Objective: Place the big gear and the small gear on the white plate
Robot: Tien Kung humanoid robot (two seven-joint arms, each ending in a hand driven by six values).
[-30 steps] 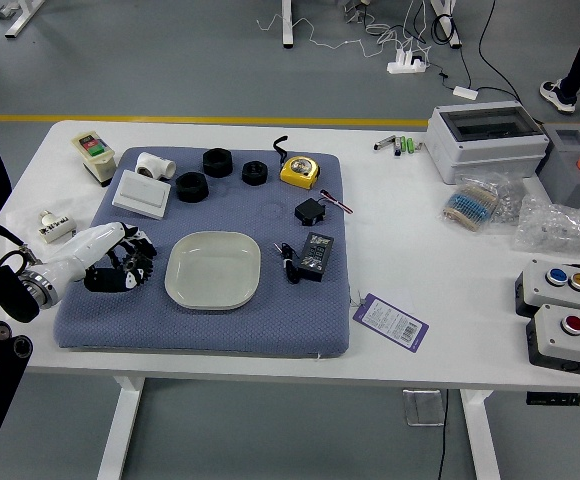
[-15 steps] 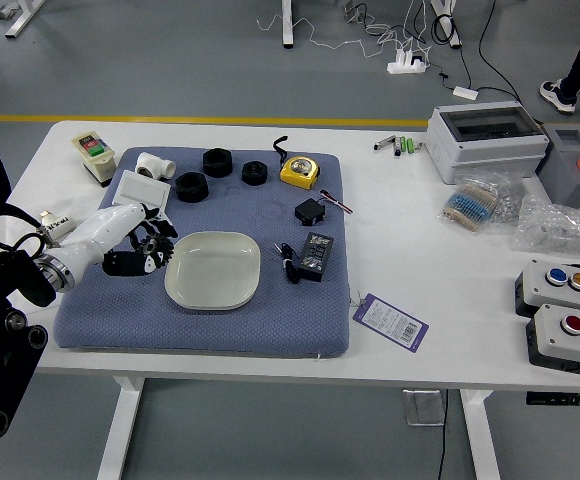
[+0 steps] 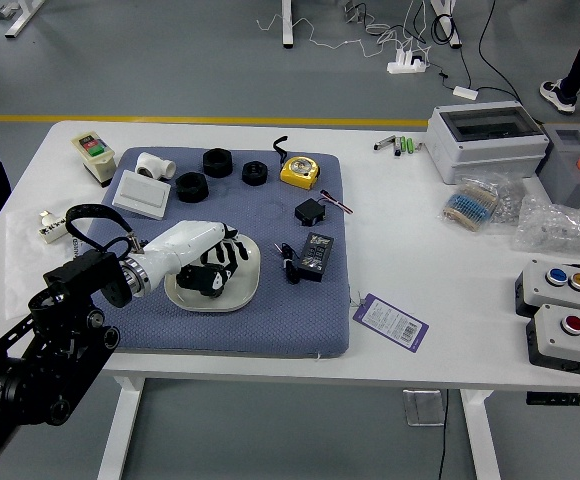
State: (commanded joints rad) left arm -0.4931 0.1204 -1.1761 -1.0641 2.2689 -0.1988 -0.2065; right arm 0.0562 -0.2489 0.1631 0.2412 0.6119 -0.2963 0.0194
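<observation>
Your left hand (image 3: 213, 262) is over the plate (image 3: 245, 293), pointing to your right.
The plate lies flat on the blue mat (image 3: 275, 330), left of the black box (image 3: 316, 256), its long axis seemingly side to side; you can't tell whether the hand is wide, narrow or gripping something.

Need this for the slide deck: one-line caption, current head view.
Left robot hand over the white plate on a blue mat.
</observation>
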